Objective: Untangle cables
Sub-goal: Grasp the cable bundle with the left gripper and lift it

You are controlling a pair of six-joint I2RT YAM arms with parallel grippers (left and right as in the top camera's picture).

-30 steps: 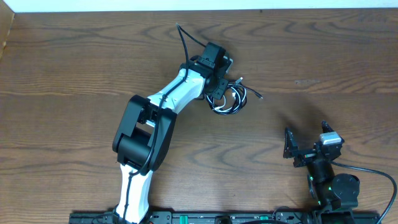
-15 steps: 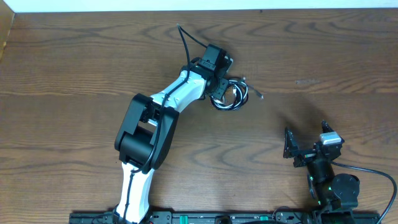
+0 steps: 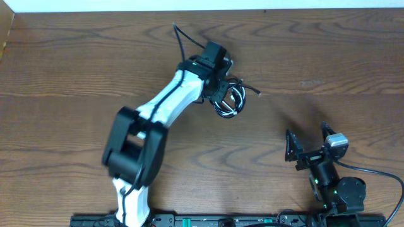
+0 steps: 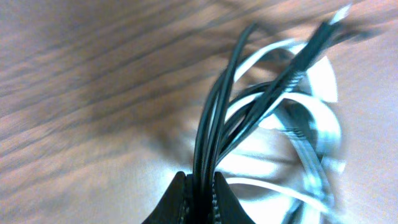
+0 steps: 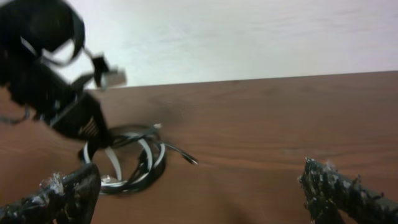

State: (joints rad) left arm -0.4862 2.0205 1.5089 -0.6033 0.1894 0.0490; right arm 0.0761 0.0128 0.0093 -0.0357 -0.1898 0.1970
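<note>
a: overhead first. the left gripper (image 3: 222,90) is far out over the table (image 3: 328,57), pinched on the cable bundle (image 3: 232,101). see that elbow? it's swung out left in the last second, and the wrist has pulled back a touch, up and left.

b: and the bundle went with it. the loose plug end (image 3: 257,93) on the right has crept in after. the loops look no looser, though. i'd call it a drag, not a separation yet.

a: agreed. the right gripper (image 3: 306,135) hangs near its base, well apart from the cables, fingers spread wide, holding nothing.

b: left wrist view now, and here's what overhead can't give you. the jaws are narrow, nearly closed, clamped on several strands of the black cable (image 4: 208,130). the white cable (image 4: 311,112) coils beyond, outside the pinch as far as the blur lets me see.

a: so tugging the black might draw it out of the white loops, or cinch them tighter. my guess is the other arm has to pin the white.

b: right wrist view. its two fingers sit wide at the bottom corners, nothing between them. from this low angle you get the coil lying on the wood, black and white loops mixed, with the left gripper above it. whether the coil is lifted at the pinch, i can't tell.
</note>
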